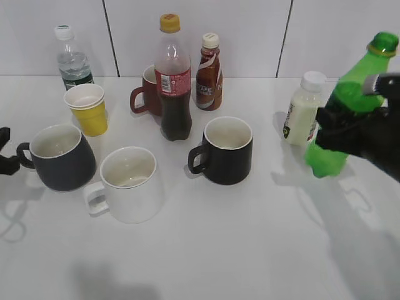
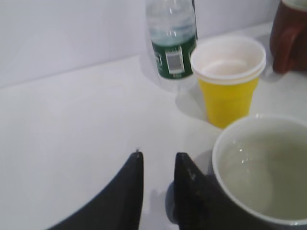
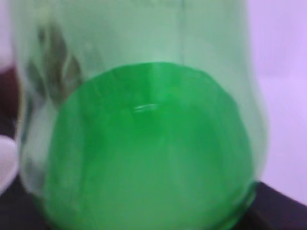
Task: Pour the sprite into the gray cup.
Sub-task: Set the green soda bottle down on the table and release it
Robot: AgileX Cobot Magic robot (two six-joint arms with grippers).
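Note:
The sprite, a translucent green bottle, is at the far right, tilted with its top leaning right. My right gripper is shut on its lower body. The bottle fills the right wrist view. The gray cup, a belly-shaped mug with a pale inside, stands upright at the left, handle pointing left. My left gripper is at that handle. In the left wrist view its fingers are close together with nothing between them, beside the gray cup.
A white mug and a black mug stand between the cup and the sprite. Behind them are a cola bottle, a brown mug, a brown drink bottle, a yellow cup, a water bottle and a small white bottle.

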